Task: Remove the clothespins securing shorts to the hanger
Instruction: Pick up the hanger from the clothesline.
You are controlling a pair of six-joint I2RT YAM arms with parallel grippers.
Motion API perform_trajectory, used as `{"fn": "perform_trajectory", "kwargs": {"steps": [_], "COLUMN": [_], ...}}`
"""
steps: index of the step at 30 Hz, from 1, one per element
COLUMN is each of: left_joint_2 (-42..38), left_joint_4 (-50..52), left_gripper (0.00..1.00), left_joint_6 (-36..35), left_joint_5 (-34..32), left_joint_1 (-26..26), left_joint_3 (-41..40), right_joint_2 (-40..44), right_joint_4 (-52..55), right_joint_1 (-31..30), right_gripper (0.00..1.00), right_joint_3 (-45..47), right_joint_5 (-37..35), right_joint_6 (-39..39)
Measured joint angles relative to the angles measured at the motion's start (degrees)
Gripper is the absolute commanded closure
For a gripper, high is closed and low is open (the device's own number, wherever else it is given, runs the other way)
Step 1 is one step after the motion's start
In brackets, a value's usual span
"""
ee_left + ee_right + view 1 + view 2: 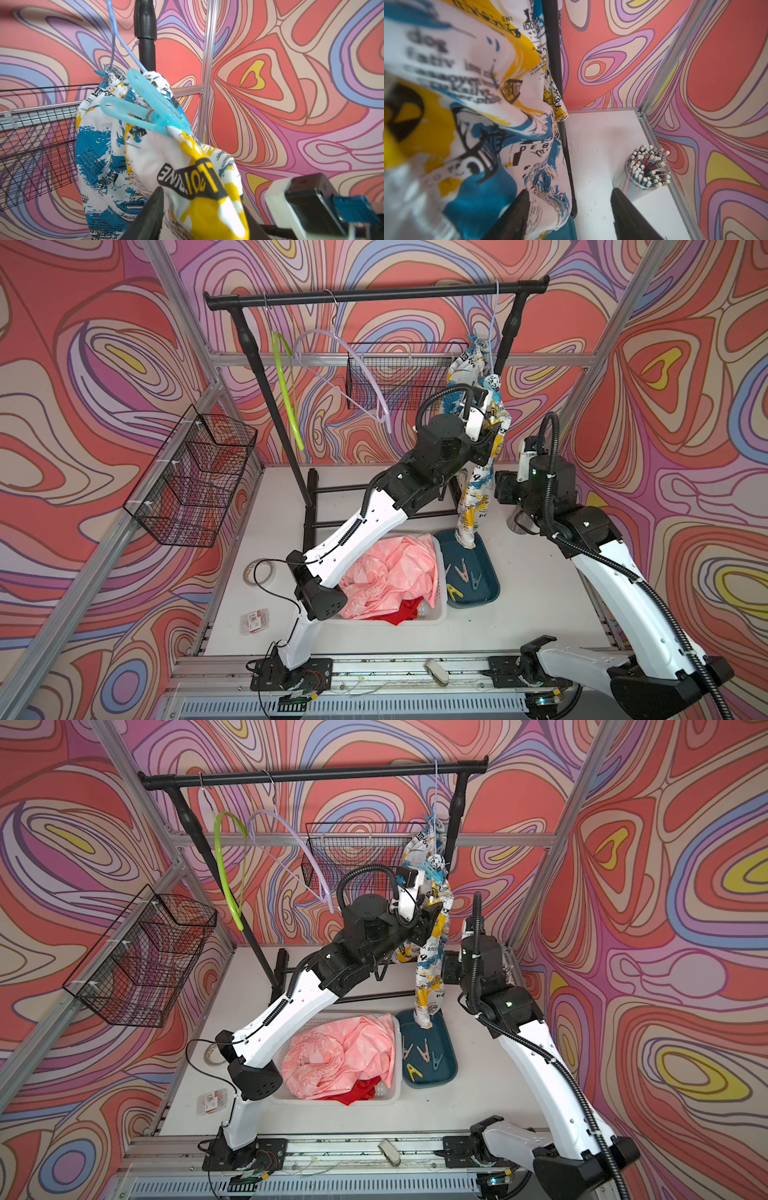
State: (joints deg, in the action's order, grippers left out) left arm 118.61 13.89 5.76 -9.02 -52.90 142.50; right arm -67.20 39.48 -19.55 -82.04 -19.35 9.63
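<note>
One black clothes rack (pixel 374 292) spans the back of the table (pixel 540 614). From its right end, printed shorts (pixel 478 489) in white, blue and yellow hang bunched on a thin blue hanger (pixel 113 41). Their lower end hangs above a dark tray (pixel 490 585) where loose clothespins (pixel 460 571) already lie. The left gripper (pixel 203 199) is raised just below the hanger, jaws partly apart with a fold of the shorts lying between them; whether it is pinching that cloth cannot be told. The right gripper (pixel 570 190) hangs low beside the shorts, jaws apart and empty. A light blue clothespin (pixel 145 112) clamps bunched cloth just above the left gripper, and a teal clothespin (pixel 98 72) sits higher up. Likely trouble: closing on cloth instead of the pin's handles would drag the shorts, swing the hanger or lift it off the rack, and a pin that springs free could drop outside the tray. Print on the shorts reads only in fragments, "dog", "DEB" and "IDD", plus an upside-down black banner too twisted to read. No brand is legible.
</note>
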Motion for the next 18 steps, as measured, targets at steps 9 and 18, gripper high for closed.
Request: {"fn": "perform_trajectory", "kwargs": {"steps": [9, 18], "left_joint_2": [0.0, 4.0], "left_joint_4": [-1.7, -1.8], "left_gripper": [0.44, 0.69], "left_joint_6": [3.5, 2.1], "left_joint_5": [-4.4, -8.4], "left_joint_1": [0.0, 0.0], "left_joint_3": [0.0, 6.5], "right_joint_2": [1.8, 2.3], "right_joint_4": [-0.1, 0.0], "right_joint_1": [0.0, 0.0], "right_gripper": [0.36, 0.36], "right_joint_3": [0.1, 0.6], "right_joint_5": [2.2, 3.0], "right_joint_6": [0.7, 1.0]}}
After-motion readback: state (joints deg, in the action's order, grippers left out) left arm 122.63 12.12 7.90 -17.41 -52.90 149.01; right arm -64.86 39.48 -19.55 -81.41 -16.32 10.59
